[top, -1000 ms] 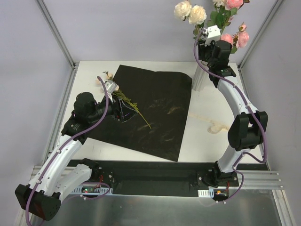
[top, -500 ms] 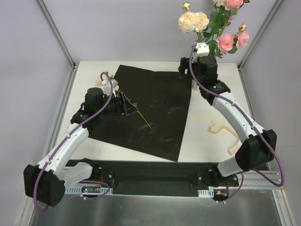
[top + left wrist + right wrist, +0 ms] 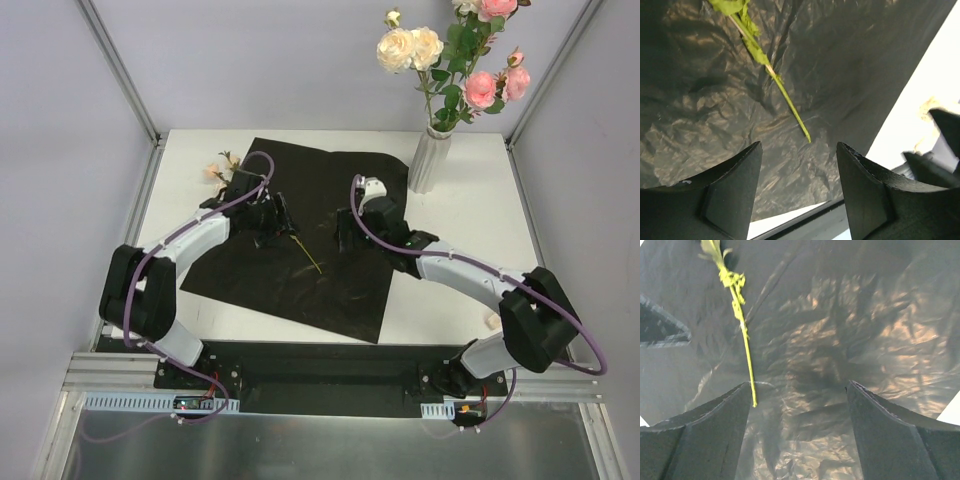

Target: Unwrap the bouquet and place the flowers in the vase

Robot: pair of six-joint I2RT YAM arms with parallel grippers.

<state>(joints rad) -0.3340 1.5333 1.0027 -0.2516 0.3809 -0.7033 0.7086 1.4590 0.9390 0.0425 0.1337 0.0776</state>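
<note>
Spread and empty, the left gripper point(image 3: 799, 150) and right gripper point(image 3: 797, 387) flanked the lone stem point(image 3: 788, 103) on the black paper point(image 3: 350, 200), probably to carry it to the vase point(image 3: 428, 165) holding the other flowers point(image 3: 481, 88).

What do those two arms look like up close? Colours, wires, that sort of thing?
Both the left arm and right arm have smooth white links between chunky black joints. A purple cable loops along each. The fingers are broad, black, wedge-shaped.
</note>
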